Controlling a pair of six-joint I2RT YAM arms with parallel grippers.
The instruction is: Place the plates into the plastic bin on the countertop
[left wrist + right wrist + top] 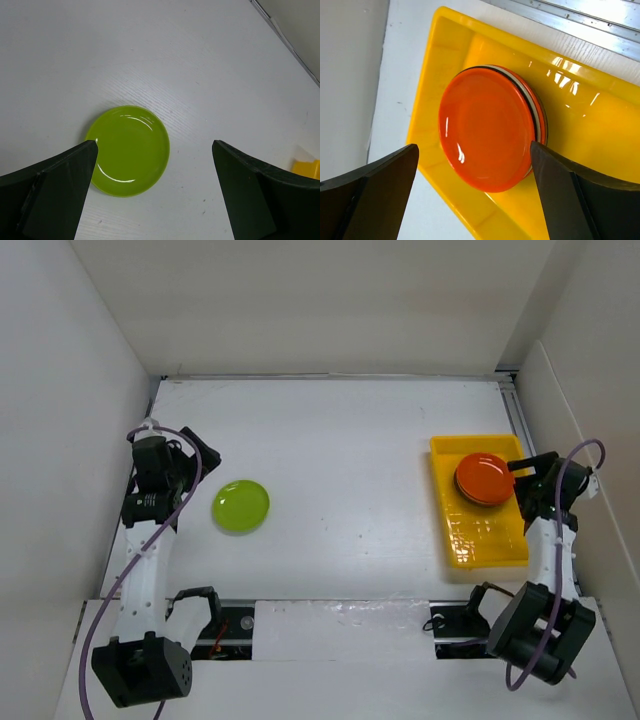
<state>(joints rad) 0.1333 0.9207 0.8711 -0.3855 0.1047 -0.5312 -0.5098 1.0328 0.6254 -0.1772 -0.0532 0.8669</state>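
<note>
From above, we see the lime green plate (240, 506) alone on the counter (350, 440), left of centre. The other plates, topped by an orange plate (484, 478), are stacked at the far end of the plastic bin (487, 552) on the right. We judge this the last pickup. The left hand (198, 455) hovers near the green plate, arm bent, and the right hand (525, 468) sits at the bin's right rim

The left wrist view shows that hand spread wide and empty above the plate, so next it must descend and pinch the rim

The right wrist view shows the right hand released, holding nothing, over the stack

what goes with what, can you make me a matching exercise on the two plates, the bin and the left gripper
1 lime green plate
2 orange plate
3 yellow bin
4 left gripper

A on other plates in the bin
B open, holding nothing
C directly on the countertop, left side
D resting on the countertop's right side

Pairs: 1-C, 2-A, 3-D, 4-B
</note>
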